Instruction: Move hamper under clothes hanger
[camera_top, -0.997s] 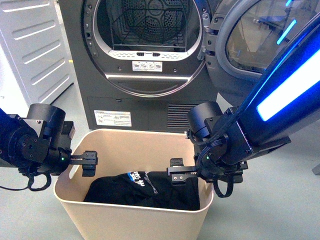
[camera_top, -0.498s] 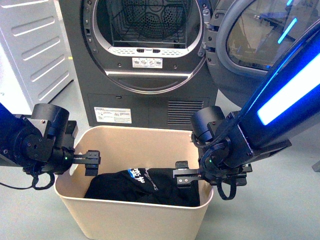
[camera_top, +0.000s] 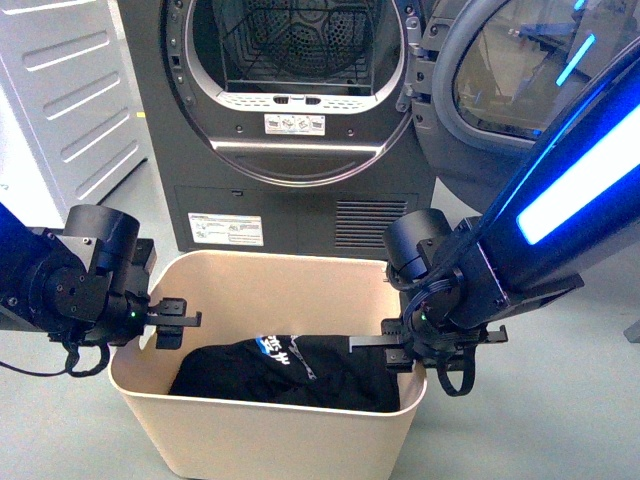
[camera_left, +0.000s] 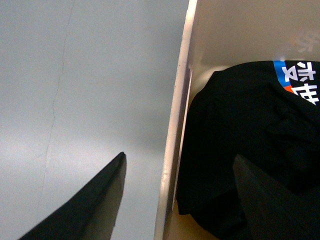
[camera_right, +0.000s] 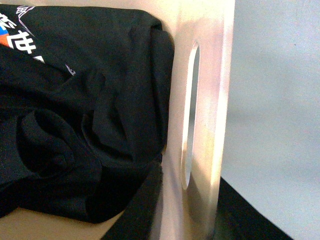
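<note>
- The left pincer (camera_top: 178, 325) and right pincer (camera_top: 385, 351) have slid out to the hamper (camera_top: 270, 440) walls.
- Left is spread wide over the rim. Right is too hidden to tell if it squeezes.
- Nearly ready to carry it.

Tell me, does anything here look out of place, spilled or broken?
Nothing looks spilled or broken. The dryer has its door swung wide open, and a black garment lies crumpled rather than folded inside the hamper. That is ordinary laundry mess, nothing odd.

garment (camera_top: 290, 375) in hamper (camera_top: 280, 440), dryer (camera_top: 290, 200) behind hamper
</note>
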